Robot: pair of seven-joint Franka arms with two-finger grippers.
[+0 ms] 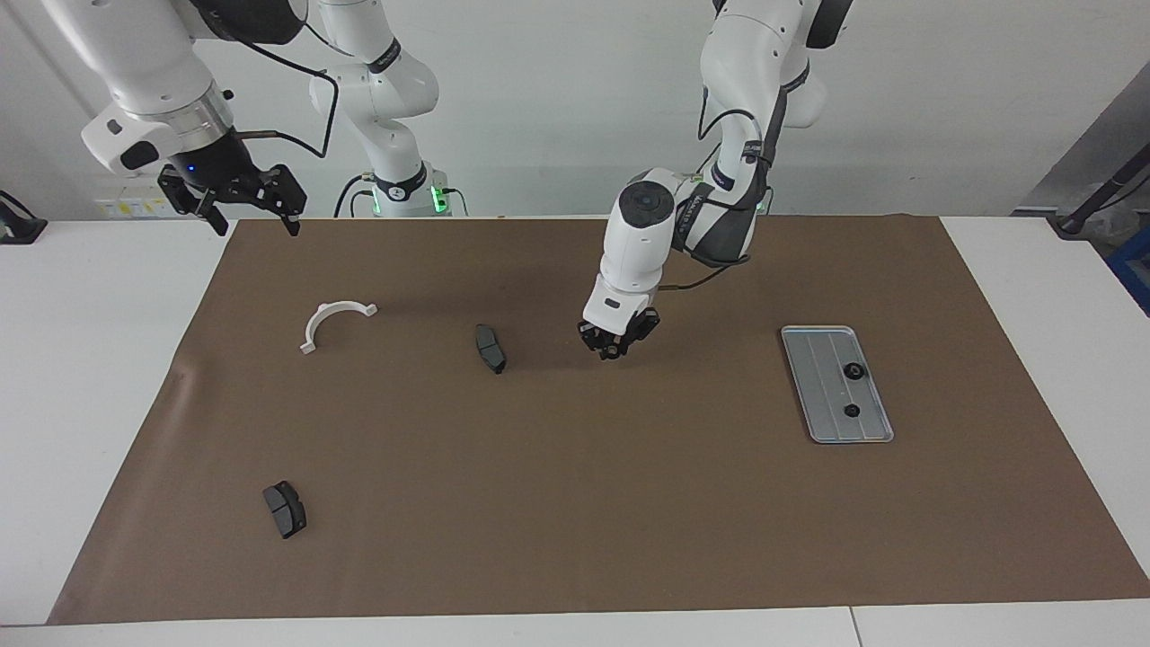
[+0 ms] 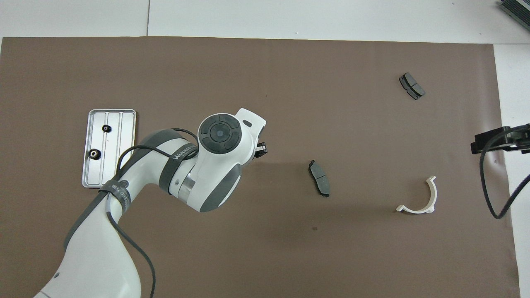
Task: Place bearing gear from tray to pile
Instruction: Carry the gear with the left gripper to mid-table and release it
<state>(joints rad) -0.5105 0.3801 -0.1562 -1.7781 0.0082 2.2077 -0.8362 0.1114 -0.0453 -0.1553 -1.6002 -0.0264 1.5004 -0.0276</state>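
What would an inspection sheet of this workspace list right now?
Surface: brown mat on white table.
Job's things: tray holds two gears; bracket and two pads lie scattered toward the right arm's end.
Clutter: nothing seen.
Pincers: left pincer over the mat between tray and the pad nearer the robots; right pincer open, waiting over the mat's side edge.
Cables: black cable along each arm.
Surroundings: white wall.
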